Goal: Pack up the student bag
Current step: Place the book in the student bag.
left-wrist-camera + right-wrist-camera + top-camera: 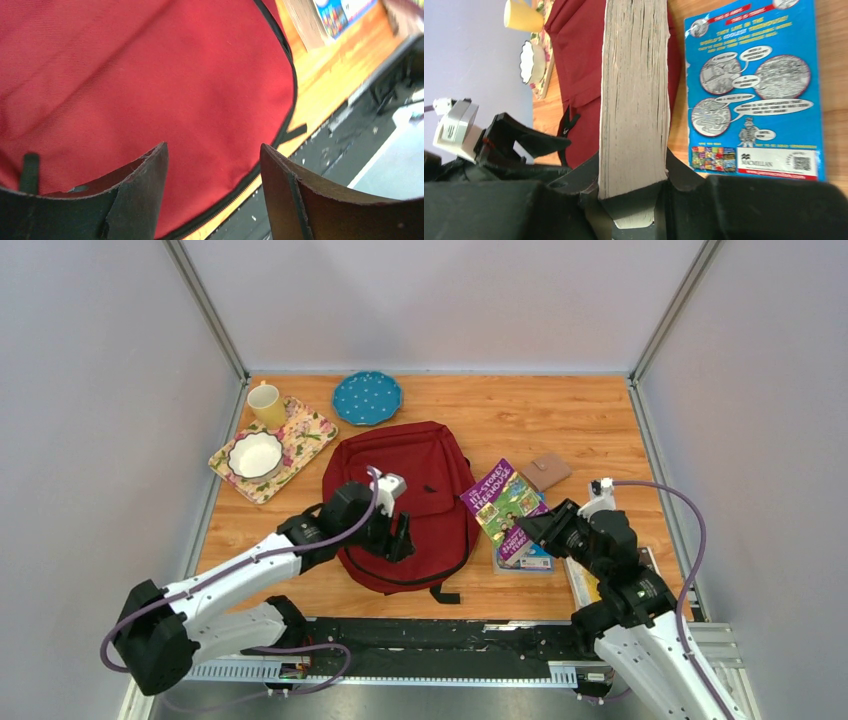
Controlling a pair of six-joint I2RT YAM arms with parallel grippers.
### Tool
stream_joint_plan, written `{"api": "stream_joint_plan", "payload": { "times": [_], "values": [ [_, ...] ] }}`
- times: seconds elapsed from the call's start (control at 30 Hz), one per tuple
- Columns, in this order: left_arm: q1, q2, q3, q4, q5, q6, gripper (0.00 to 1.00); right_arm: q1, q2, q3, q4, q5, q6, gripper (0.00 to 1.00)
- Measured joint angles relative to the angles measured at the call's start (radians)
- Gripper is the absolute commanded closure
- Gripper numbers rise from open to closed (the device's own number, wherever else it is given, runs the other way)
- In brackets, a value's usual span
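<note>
The large dark red fabric backpack [415, 480] lies flat in the middle of the wooden table [600, 420], its black zipper running round the near edge and a black strap end poking out toward the arms. The left gripper [400, 530] hangs over the bag's near left part with its fingers [145, 185] spread well apart; only red cloth shows between them and they have hold of nothing. Just right of the bag, the right gripper [535, 530] is clamped on a thick paperback with a purple cover [505, 500]. The wrist view shows that book standing on edge, its greyish page block [634, 90] pinched between the jaws. Beside it a second, blue-covered book [751, 90] lies flat on the wood. A small brown wallet [547, 472] sits just beyond the books. At the far left corner a flowered rectangular tray [305, 435] carries a white scalloped bowl [255, 455] and a yellow mug [266, 405], with a teal dotted plate [367, 398] near it, behind the bag.
</note>
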Motion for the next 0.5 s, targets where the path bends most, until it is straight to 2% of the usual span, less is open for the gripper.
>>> {"api": "stream_joint_plan", "payload": {
  "times": [0.27, 0.5],
  "values": [
    [-0.225, 0.218, 0.185, -0.084, -0.091, 0.166, 0.30, 0.000, -0.038, 0.101, -0.136, 0.095, -0.045, 1.00],
    [-0.309, 0.369, 0.253, -0.126, -0.161, 0.249, 0.34, 0.000, -0.061, 0.110, -0.177, 0.109, -0.049, 1.00]
  ]
}}
